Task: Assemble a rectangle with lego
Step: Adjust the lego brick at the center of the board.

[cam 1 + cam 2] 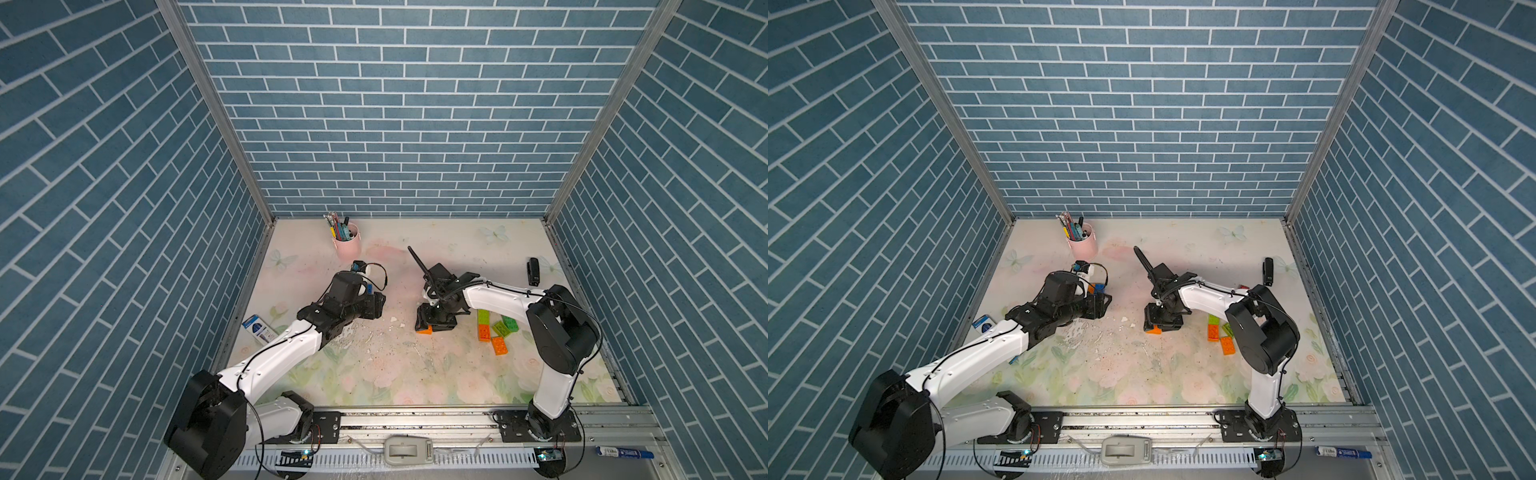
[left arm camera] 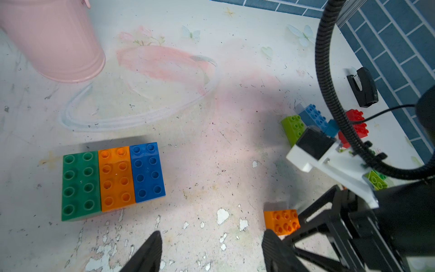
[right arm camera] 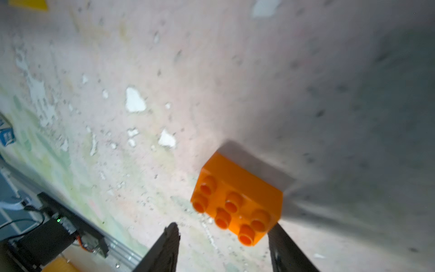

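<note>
Finding a 3-brick row [image 2: 113,181] laid flush, we judge the rectangle part-built; left tool [image 2: 211,233] and right tool [image 3: 223,226] both gape empty; a loose orange brick [image 3: 237,200] awaits at the latter.

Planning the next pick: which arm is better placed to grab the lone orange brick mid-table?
Right, probably. The right gripper stands open with the orange brick just beyond its fingertips. The left gripper, also open, is off to its side, nearer the green-orange-blue row.
</note>
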Robot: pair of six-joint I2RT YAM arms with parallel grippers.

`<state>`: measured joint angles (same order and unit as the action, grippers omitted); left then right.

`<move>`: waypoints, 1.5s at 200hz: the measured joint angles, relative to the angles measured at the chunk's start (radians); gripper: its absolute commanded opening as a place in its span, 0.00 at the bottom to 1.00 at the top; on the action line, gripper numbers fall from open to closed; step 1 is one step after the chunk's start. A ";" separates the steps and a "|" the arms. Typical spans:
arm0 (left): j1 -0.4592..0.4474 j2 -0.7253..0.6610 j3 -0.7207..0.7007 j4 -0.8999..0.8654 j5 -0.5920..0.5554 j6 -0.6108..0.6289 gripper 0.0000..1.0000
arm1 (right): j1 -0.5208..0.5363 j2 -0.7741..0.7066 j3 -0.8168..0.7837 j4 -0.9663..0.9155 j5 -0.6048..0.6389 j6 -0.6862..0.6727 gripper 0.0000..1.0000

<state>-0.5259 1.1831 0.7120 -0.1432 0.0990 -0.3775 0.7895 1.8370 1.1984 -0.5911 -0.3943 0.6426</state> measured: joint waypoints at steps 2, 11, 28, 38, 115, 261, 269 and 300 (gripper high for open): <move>0.001 -0.001 0.000 -0.001 0.000 0.000 0.69 | 0.004 0.000 0.002 -0.002 -0.005 0.000 0.62; 0.006 -0.008 0.000 -0.006 0.000 0.000 0.69 | 0.016 -0.002 0.018 -0.024 -0.010 -0.008 0.62; 0.024 -0.031 0.000 -0.017 0.000 -0.002 0.69 | 0.019 -0.004 0.073 -0.113 0.047 -0.063 0.65; 0.037 -0.048 0.000 -0.020 0.000 -0.005 0.69 | 0.019 -0.004 0.109 -0.163 0.098 -0.108 0.66; 0.065 -0.075 -0.040 -0.020 0.000 -0.045 0.69 | 0.097 0.161 0.320 -0.288 0.252 -0.315 0.64; 0.072 -0.058 -0.040 -0.016 0.000 -0.061 0.69 | 0.038 0.282 0.399 -0.316 0.403 -0.465 0.23; 0.072 -0.057 -0.040 -0.015 0.000 -0.061 0.69 | 0.032 0.291 0.413 -0.322 0.403 -0.488 0.23; 0.072 -0.046 -0.040 -0.002 0.010 -0.066 0.68 | 0.034 0.312 0.445 -0.340 0.396 -0.564 0.45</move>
<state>-0.4538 1.1370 0.6716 -0.1448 0.1085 -0.4438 0.8238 2.1494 1.6432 -0.9310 0.0021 0.0784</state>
